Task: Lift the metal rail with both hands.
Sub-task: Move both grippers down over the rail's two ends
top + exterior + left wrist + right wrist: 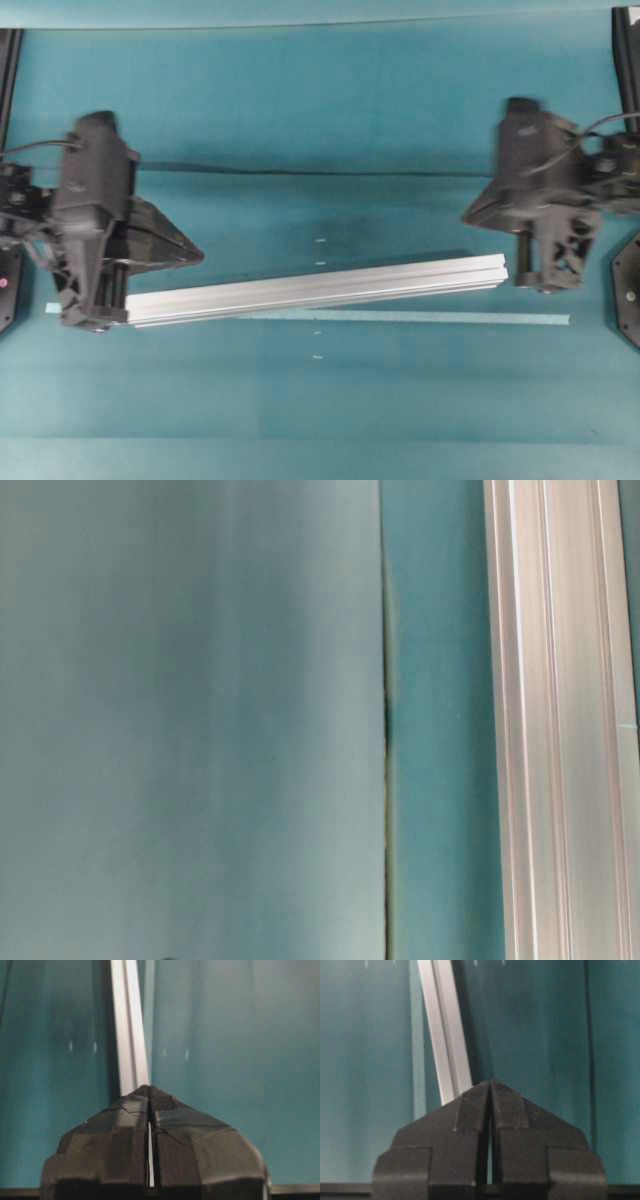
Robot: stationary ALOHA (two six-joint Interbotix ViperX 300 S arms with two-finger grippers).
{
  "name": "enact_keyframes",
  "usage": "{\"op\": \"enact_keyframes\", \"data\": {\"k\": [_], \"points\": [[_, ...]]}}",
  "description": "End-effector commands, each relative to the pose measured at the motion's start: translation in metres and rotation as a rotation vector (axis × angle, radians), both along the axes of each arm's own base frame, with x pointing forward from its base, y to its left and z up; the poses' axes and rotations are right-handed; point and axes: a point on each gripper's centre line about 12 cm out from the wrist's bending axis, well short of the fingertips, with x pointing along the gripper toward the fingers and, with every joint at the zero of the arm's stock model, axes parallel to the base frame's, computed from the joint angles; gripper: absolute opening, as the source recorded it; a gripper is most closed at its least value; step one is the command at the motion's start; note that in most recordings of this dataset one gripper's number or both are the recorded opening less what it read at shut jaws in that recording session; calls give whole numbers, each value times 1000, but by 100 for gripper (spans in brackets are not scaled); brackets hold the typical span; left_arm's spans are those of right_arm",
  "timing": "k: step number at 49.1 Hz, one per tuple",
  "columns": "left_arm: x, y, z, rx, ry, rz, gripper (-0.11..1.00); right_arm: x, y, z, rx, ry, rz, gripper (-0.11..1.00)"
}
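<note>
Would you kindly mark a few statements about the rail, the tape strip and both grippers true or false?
1. The long silver grooved aluminium rail lies slanted against the thin pale-blue tape strip. True.
2. The black left gripper stands wide open. False: its jaws are shut.
3. The black right gripper is shut. True.
4. The rail lies wholly on the far side of the dark seam across the teal table. False: it lies on the near side.
</note>
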Motion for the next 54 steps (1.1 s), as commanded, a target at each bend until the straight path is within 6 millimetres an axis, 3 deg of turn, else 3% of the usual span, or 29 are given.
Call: {"op": "enact_keyframes", "data": {"k": [1,20,30,36,43,47,50,54], "points": [[7,0,9,1,14,1,-3,13,-2,0,-20,53,41,1],[15,0,-17,-71,216,90,-2,39,-5,-25,-50,239,170,5],[15,-1,-23,-106,232,127,8,41,-4,-29,-34,242,164,13],[13,0,-29,-136,253,162,29,43,-5,-30,-22,228,150,28],[9,0,-41,-167,286,199,73,44,-5,-36,-19,219,136,69],[7,0,-46,-181,296,217,92,44,-2,-43,-27,224,155,89],[6,0,-50,-184,301,224,99,45,-1,-44,-28,216,155,98],[6,-2,-53,-186,300,218,99,48,-1,-44,-32,192,151,99]]}}
